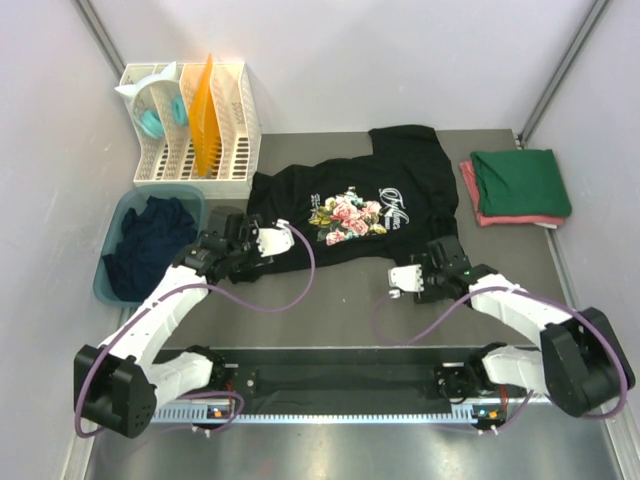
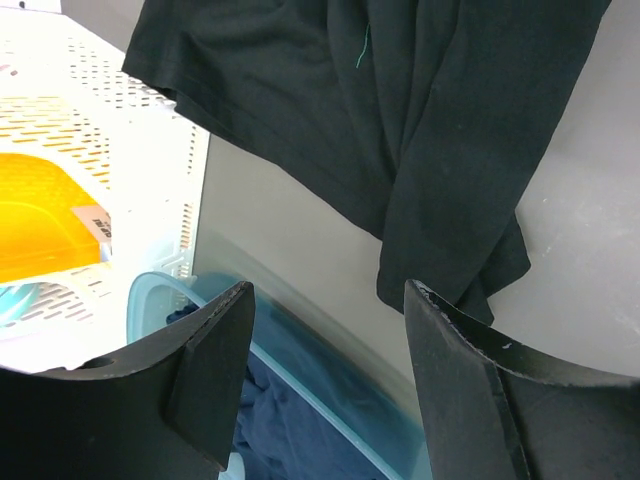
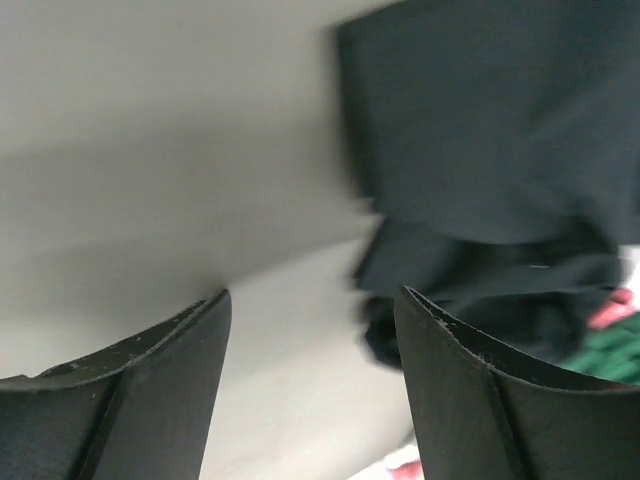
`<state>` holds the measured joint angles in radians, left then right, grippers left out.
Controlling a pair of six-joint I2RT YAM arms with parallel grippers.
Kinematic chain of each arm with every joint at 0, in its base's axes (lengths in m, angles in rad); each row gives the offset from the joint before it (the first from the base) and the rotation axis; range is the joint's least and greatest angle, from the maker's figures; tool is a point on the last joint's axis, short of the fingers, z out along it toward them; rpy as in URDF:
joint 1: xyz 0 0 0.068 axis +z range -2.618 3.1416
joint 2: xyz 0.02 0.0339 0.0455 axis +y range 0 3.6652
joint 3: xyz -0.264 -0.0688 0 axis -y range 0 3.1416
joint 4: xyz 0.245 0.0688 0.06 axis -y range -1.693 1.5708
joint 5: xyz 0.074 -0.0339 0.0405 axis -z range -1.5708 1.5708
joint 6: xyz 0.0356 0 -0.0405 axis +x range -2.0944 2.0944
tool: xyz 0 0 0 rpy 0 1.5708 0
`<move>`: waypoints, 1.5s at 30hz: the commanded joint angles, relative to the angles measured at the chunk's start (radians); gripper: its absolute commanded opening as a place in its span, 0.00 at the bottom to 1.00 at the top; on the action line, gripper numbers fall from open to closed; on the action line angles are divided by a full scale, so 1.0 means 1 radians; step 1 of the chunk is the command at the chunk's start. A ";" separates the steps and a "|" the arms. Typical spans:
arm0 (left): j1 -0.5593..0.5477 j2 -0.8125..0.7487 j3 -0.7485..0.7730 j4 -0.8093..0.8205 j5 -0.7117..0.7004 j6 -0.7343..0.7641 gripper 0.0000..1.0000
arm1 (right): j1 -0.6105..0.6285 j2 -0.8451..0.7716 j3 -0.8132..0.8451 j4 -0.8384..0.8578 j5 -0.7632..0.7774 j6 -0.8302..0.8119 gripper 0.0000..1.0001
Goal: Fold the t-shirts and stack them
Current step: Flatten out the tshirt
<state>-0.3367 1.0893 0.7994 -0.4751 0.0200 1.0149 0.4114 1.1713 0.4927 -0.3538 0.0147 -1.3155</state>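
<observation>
Over at two o'clock on the grey table [image 1: 340, 320], we already have a result: a folded dark green t-shirt [image 1: 520, 180] sits squarely on a folded pinkish-red t-shirt [image 1: 468, 185], whose edges peek out at the stack's left and near sides. That looks like two shirts done.

Centre stage, running up toward twelve o'clock, lies the black soft-cloth t-shirt with the flower print [image 1: 350, 200], print side up, spread out but rumpled, with no fold in it yet. This looks like the shirt in hand.

Both arms are closing on it. The left gripper [image 2: 325, 300] hovers at the shirt's nine o'clock edge, jaws apart with nothing between them; its own camera shows the black hem just ahead. The right gripper [image 3: 312, 300] is at the shirt's five o'clock corner, jaws also apart and empty. That view is blurred, so whether the fingers touch cloth I cannot tell.

At nine o'clock, the teal-blue plastic tub [image 1: 112, 285] holds a heap of crumpled navy cloth [image 1: 150, 245], likely more shirts waiting. Beyond it, at ten o'clock, stands the white slotted plastic rack [image 1: 240, 120], no part of this job.

My call: roughly halfway, with the black shirt to fold and stack, then the tub to empty.
</observation>
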 commanded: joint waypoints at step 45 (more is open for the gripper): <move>-0.005 -0.058 -0.043 0.014 0.017 0.060 0.81 | -0.108 -0.165 0.253 -0.119 0.140 -0.119 0.00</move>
<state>-0.3416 1.0378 0.7692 -0.4526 -0.0216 1.0321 0.3225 1.0542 0.7845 -0.4866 0.0868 -1.3834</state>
